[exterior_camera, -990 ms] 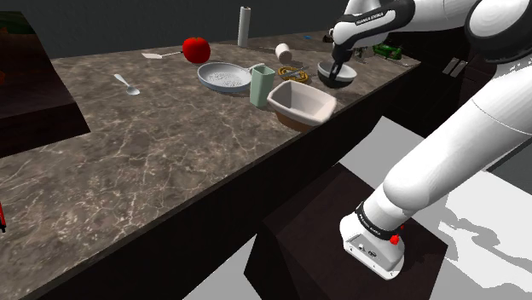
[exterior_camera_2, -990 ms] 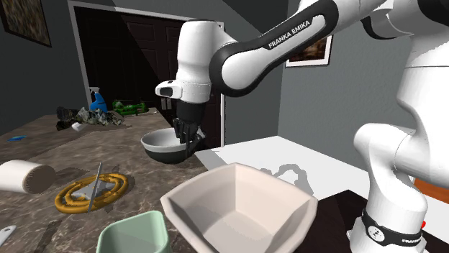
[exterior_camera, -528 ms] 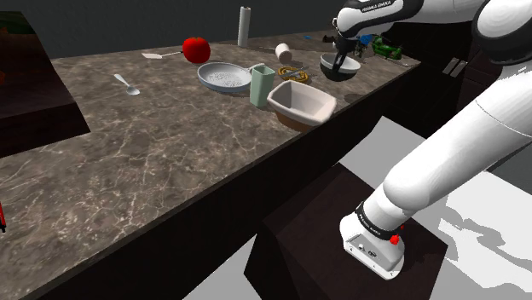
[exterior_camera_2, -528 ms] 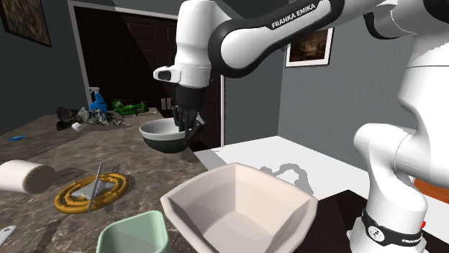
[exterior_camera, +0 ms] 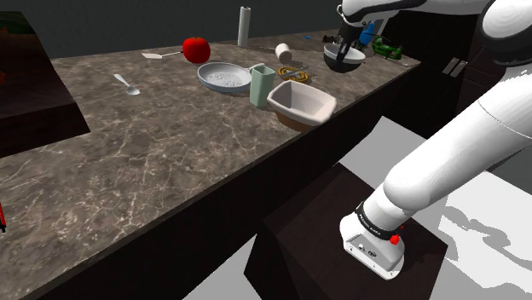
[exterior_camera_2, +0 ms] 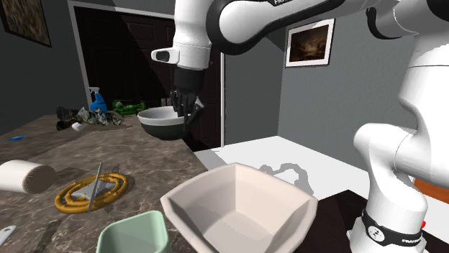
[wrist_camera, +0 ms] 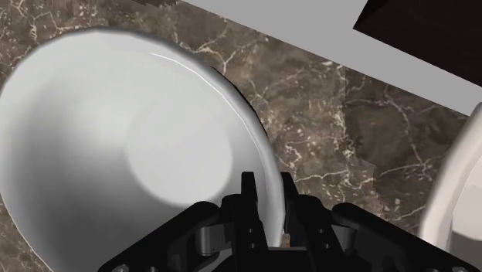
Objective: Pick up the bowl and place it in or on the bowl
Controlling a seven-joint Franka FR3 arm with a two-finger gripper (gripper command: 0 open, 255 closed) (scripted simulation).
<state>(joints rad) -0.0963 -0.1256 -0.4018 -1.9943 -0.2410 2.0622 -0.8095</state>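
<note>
The table (exterior_camera: 170, 145) looks like polished brown stone, marbled with pale veins and carrying a soft sheen. The small bowl (wrist_camera: 116, 131) is smooth and glossy, white inside with a bright highlight and dark on its outer wall, while the large bowl (exterior_camera_2: 237, 208) is off-white, smooth and nearly matt, and the pale green cup (exterior_camera_2: 137, 233) beside it is matt too. The gripper (wrist_camera: 268, 202) is black with a dull sheen along its edges, and the arm (exterior_camera_2: 193, 32) has a smooth, glossy white shell.
</note>
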